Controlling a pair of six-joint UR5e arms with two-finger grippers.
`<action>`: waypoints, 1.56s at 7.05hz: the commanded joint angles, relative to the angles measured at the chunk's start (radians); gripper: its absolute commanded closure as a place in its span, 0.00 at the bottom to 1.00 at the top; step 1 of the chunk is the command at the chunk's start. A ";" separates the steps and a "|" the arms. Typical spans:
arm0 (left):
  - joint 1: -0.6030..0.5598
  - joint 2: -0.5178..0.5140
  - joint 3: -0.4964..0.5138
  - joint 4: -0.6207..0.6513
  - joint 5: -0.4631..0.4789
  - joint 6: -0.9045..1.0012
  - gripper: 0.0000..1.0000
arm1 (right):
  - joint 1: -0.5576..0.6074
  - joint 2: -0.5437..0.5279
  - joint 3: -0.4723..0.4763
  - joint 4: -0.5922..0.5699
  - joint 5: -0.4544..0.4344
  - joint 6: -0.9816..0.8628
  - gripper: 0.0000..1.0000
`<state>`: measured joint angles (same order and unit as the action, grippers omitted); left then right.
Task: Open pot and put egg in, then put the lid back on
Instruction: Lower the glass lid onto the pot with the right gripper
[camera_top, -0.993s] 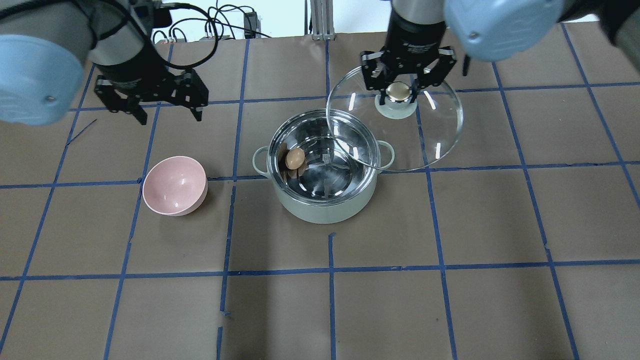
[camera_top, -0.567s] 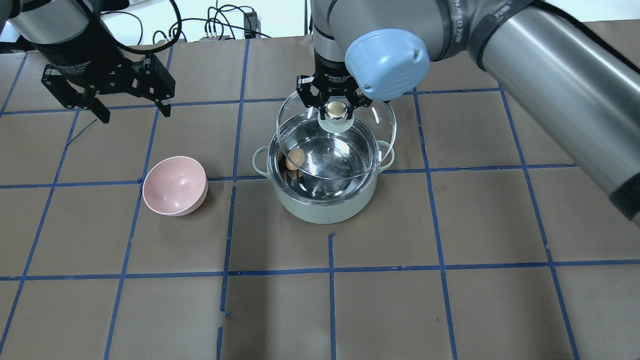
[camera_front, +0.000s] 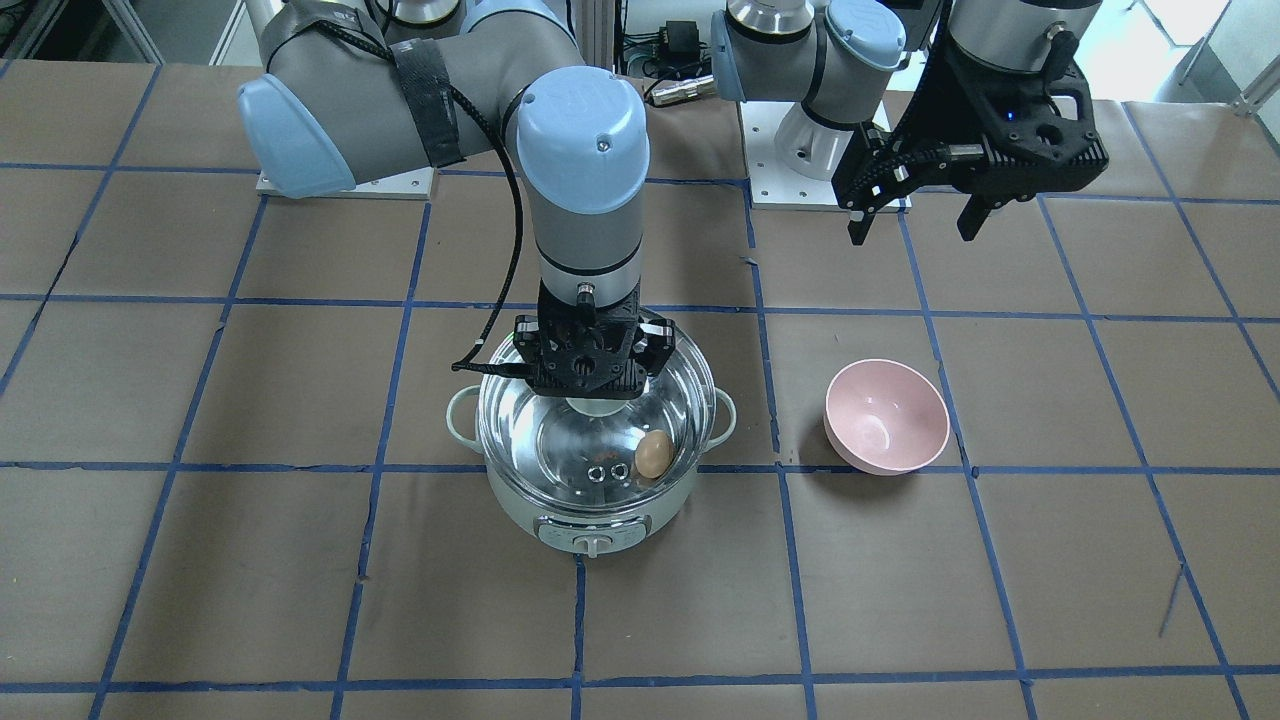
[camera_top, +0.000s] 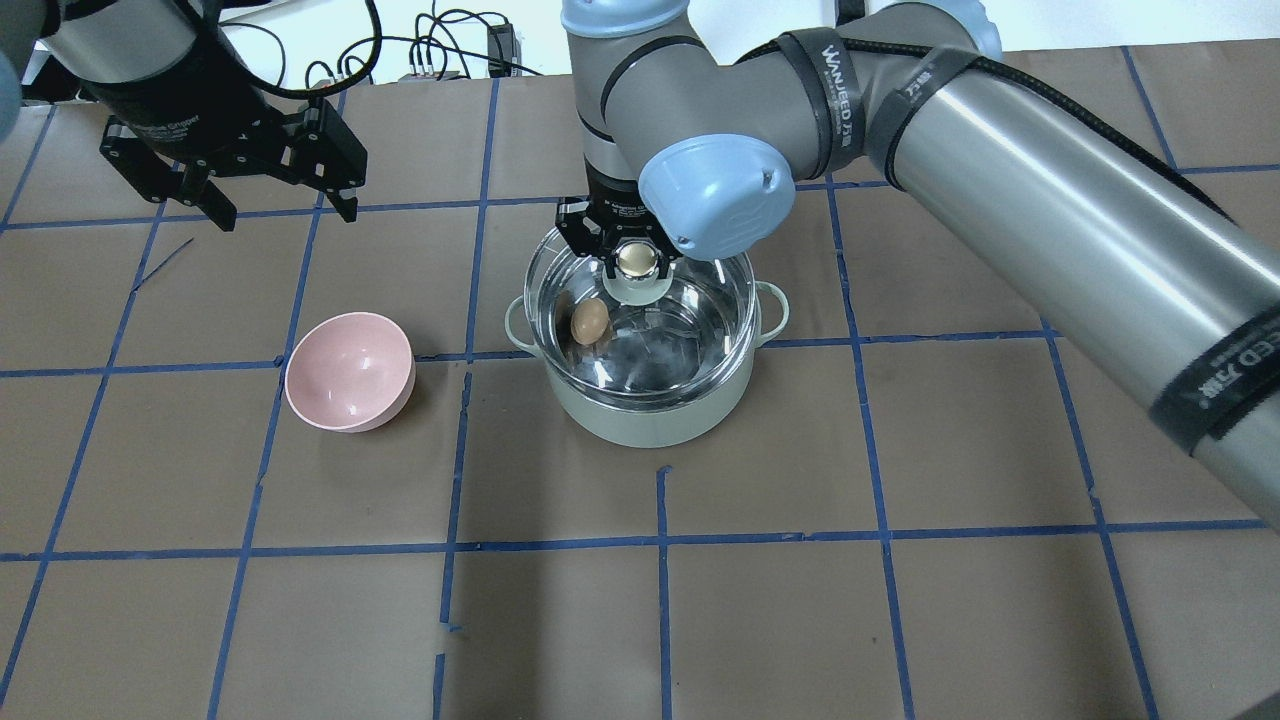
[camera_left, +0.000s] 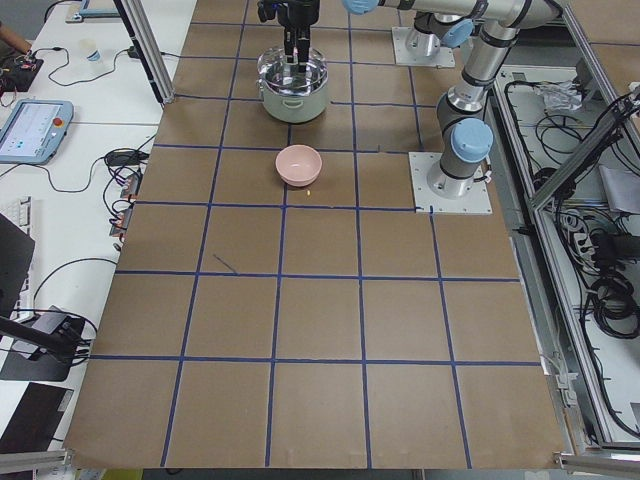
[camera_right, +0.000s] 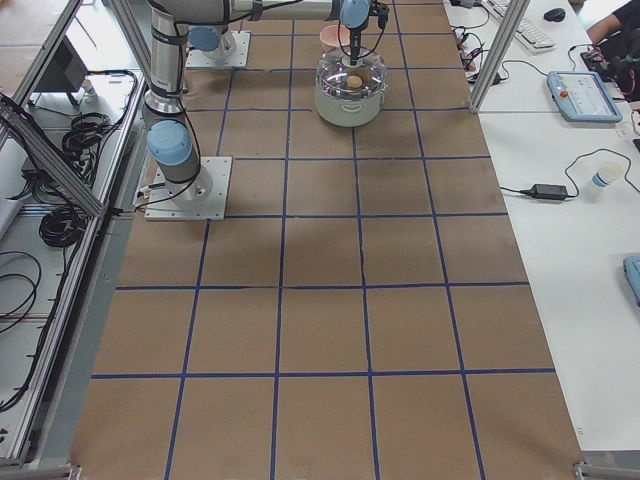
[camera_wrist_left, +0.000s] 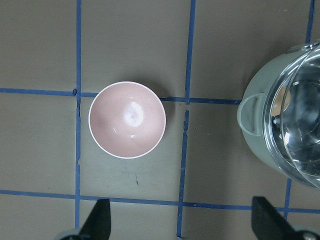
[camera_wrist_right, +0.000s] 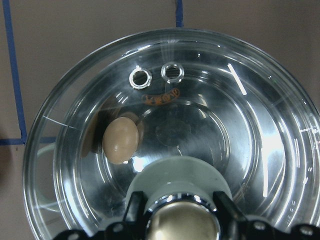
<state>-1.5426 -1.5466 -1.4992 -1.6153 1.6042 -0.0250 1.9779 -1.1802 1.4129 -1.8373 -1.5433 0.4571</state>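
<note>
The mint-green pot (camera_top: 650, 420) stands mid-table and also shows in the front view (camera_front: 590, 520). The brown egg (camera_top: 590, 320) lies inside it on the steel bottom, seen through the glass (camera_front: 653, 454) (camera_wrist_right: 120, 140). My right gripper (camera_top: 640, 262) is shut on the knob of the clear glass lid (camera_top: 700, 300) and holds it level over the pot's mouth (camera_front: 520, 420). I cannot tell whether its rim rests on the pot. The lid's vent rings (camera_wrist_right: 140, 77) show in the right wrist view. My left gripper (camera_top: 283, 212) is open and empty, high at the rear left.
A pink bowl (camera_top: 350, 370) stands left of the pot, empty (camera_wrist_left: 127, 120) (camera_front: 885, 415). The table is brown with blue tape lines (camera_top: 660, 540). Cables lie past the rear edge (camera_top: 440, 50).
My right gripper carried the lid from the rear right to over the pot and lowered it. The left gripper moved a little, staying open at the rear left.
</note>
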 joint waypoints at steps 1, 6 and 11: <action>0.013 0.005 0.000 -0.020 0.012 0.004 0.00 | 0.003 0.013 0.026 -0.074 -0.001 0.000 0.93; 0.018 0.008 0.007 -0.068 0.003 0.022 0.00 | 0.003 0.010 0.046 -0.074 -0.011 -0.021 0.93; 0.018 0.008 0.004 -0.066 0.000 0.020 0.00 | 0.001 0.008 0.070 -0.062 -0.020 -0.038 0.93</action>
<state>-1.5248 -1.5386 -1.4944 -1.6813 1.6043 -0.0044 1.9790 -1.1727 1.4790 -1.9022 -1.5626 0.4226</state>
